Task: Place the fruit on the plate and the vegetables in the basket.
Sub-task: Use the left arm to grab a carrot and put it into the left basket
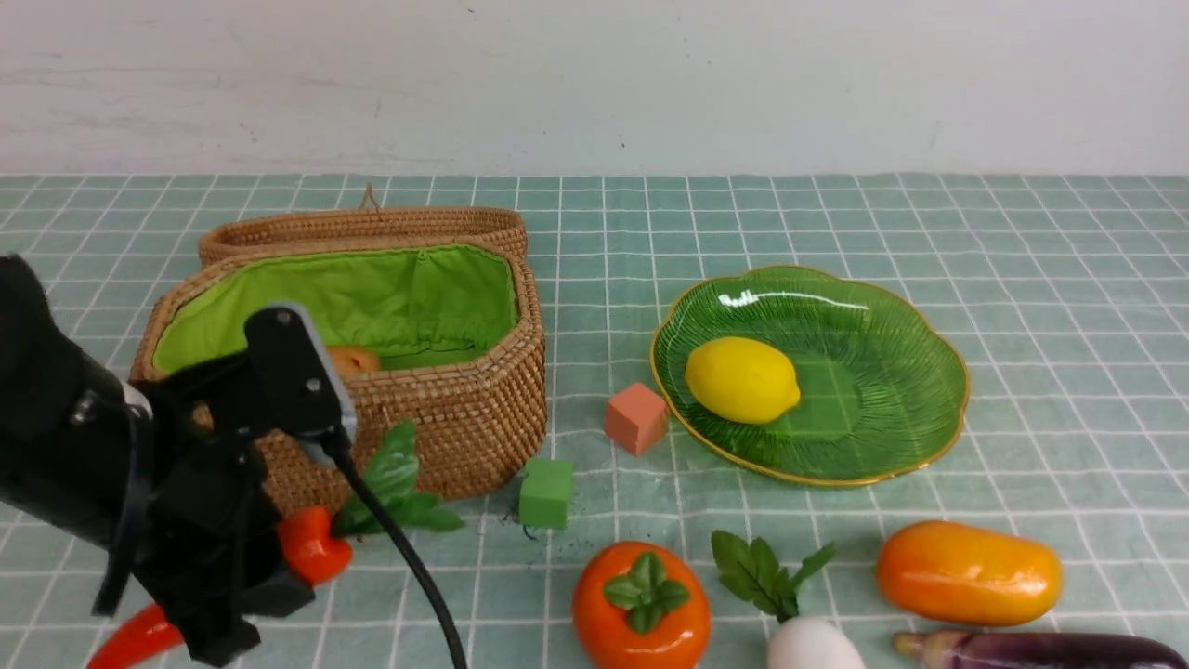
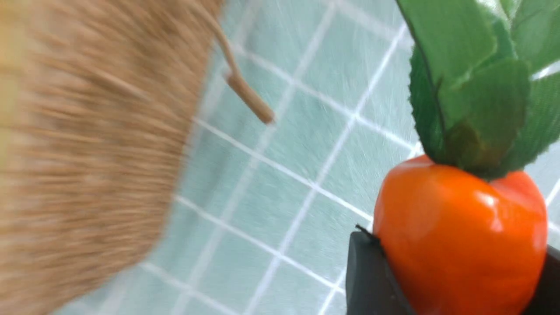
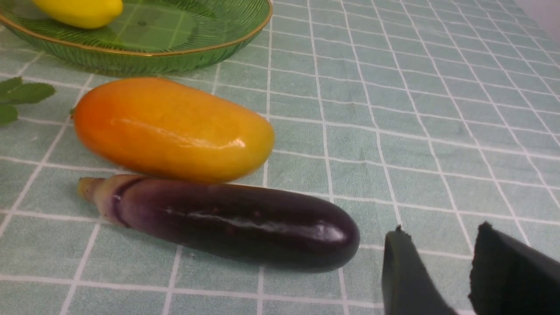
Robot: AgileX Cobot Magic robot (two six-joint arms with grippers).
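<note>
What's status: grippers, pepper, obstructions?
Left gripper shut on pepper, beside basket wall. Right gripper open, empty, near eggplant. Lid open; nothing blocking seen.

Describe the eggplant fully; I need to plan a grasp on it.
The eggplant is a glossy, dark purple toy, long and slender, with a pale mauve stem end. It lies flat on the checked tablecloth beside the mango, perhaps touching it. The open right gripper stands just off its rounded end.
</note>
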